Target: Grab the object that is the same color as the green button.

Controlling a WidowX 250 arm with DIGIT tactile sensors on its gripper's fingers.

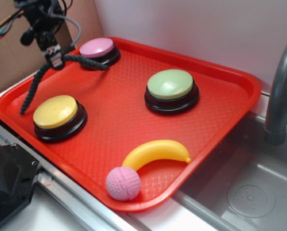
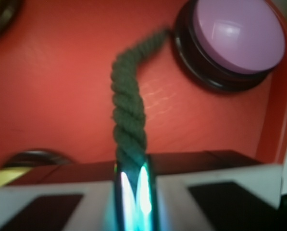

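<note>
One dark green rope (image 1: 37,82), pinched in the gripper (image 1: 55,61) above the red tray's (image 1: 239,79) far left corner.

Its two ends droop, one beside the yellow button (image 1: 55,111), one at the pink button (image 1: 96,47); the green button (image 1: 170,84) sits well apart. The grab looks made; next, a steady lift. Both views show the fingers (image 2: 66,192) clenched on the rope; only the exterior shows both drooping ends.

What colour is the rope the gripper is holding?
Dark green; the rope shows best in the wrist view.
</note>
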